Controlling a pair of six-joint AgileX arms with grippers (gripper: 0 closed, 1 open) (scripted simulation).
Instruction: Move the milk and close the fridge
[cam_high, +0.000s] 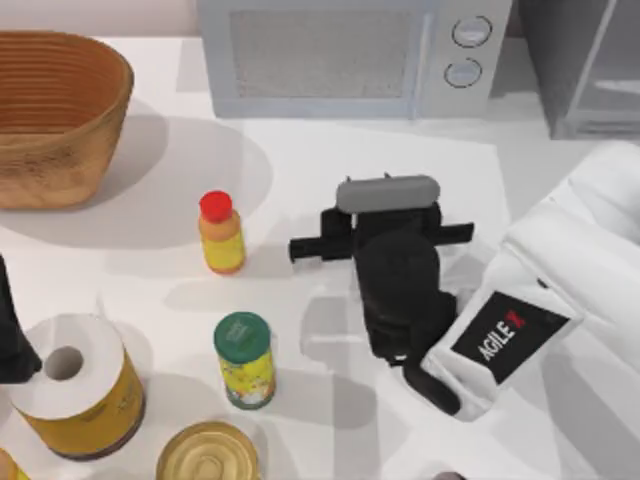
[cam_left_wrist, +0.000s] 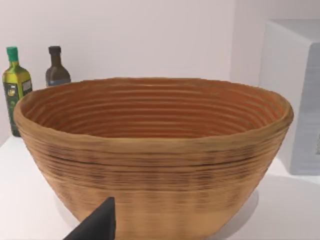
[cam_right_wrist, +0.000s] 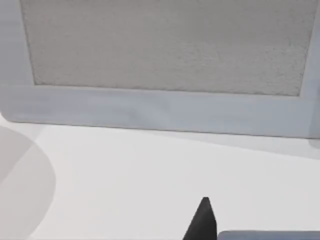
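The right gripper (cam_high: 385, 225) hangs over the middle of the worktop (cam_high: 300, 180), pointing at the front of the microwave (cam_high: 340, 60), with its white arm running off toward the right side. In the right wrist view the microwave's door panel (cam_right_wrist: 165, 45) lies straight ahead, with bare worktop before it. How far the right jaws are spread, and whether they hold anything, cannot be told.

Where the milk stands cannot be told either. A pale grey-blue edge (cam_right_wrist: 270, 235) low in the right wrist view, just beside a dark fingertip (cam_right_wrist: 202, 220), may be part of the carton or part of the gripper itself. The fridge (cam_high: 585, 70) stands at the far right corner, just beside the microwave, and its door seems to be swung open onto a pale interior.

The left gripper (cam_high: 12, 335) is parked at the left edge, facing the woven basket (cam_left_wrist: 150, 150); the state of its jaws cannot be made out.

Judged from this, the milk step is in hand and the fridge is not yet closed. If the carton is held, the next move calls for setting it down clear of the red-capped orange bottle (cam_high: 221, 235) and the green-lidded jar (cam_high: 244, 360). The arm must then swing right to push the door flat shut.
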